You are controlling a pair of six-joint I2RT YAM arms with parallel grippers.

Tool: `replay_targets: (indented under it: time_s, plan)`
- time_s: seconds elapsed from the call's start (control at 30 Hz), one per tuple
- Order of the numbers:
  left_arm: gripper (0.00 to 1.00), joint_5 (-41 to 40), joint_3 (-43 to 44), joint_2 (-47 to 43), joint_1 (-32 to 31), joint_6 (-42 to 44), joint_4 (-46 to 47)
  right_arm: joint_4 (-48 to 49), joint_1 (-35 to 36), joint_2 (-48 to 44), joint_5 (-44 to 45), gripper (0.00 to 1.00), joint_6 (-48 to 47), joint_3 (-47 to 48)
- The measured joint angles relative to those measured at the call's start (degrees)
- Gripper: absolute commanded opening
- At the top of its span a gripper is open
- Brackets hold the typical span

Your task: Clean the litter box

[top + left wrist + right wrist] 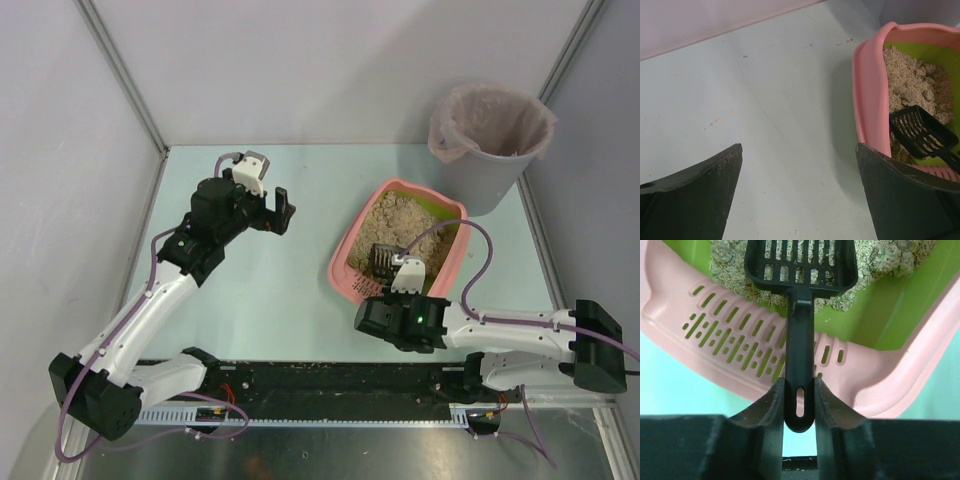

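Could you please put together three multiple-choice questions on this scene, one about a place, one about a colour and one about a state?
1. Where does the grey bucket stand?
A. Between the arm bases.
B. Beyond the litter box, at the far right.
C. Inside the litter box.

2. What colour is the litter box's inner lining?
A. Blue.
B. White.
C. Yellow-green.

3. What is the right gripper doing?
A. Shut on the scoop by its handle.
B. Open above the bucket.
C. Open over bare table.

Answers: 1 B, the top view shows it past the box's far right corner. 2 C, green shows beside the litter in both wrist views. 3 A, its fingers press the handle from both sides.
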Motion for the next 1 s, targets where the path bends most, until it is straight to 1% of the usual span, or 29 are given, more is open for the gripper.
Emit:
replay_targets:
  time_s: [0.1,0.2,0.27,0.33,0.43,0.57,0.73,0.83,1.0]
  plan:
    - [0.99,0.0,0.0,0.0,-0.1,0.0,0.0,0.1,-0.2,-0.9,-0.3,0.0,-2.0,-0.1]
    - [1.0,0.0,0.0,0.0,-0.3,0.0,0.0,-0.4,-2.4,-3.5,-2.2,0.0,-5.2,0.4]
    - [1.0,0.0,0.0,0.0,-0.5,0.0,0.0,-1.1,-6.4,-5.7,-5.0,0.0,-7.3,2.1]
    - [1.0,-0.1,0.0,0.0,-0.9,0.0,0.0,-2.4,-10.7,-7.1,-7.9,0.0,-9.0,4.8]
    - [1.0,-0.2,0.0,0.0,-1.4,0.0,0.0,-5.5,-14.9,-7.3,-11.7,0.0,-10.9,10.6]
    - [1.0,-0.2,0.0,-0.1,-2.1,0.0,0.0,-10.4,-18.8,-4.7,-16.7,0.0,-13.8,19.7]
    - [1.0,-0.3,0.0,-0.2,-2.3,0.0,0.0,-18.3,-23.8,1.5,-22.4,0.0,-18.1,29.9]
    - [1.0,-0.3,0.0,-0.7,-2.4,0.0,0.0,-21.7,-25.2,4.2,-25.5,0.0,-20.0,32.3]
    - [1.0,-0.6,0.0,-1.7,-2.8,0.1,0.0,-25.6,-26.9,5.5,-31.8,0.0,-22.1,33.8]
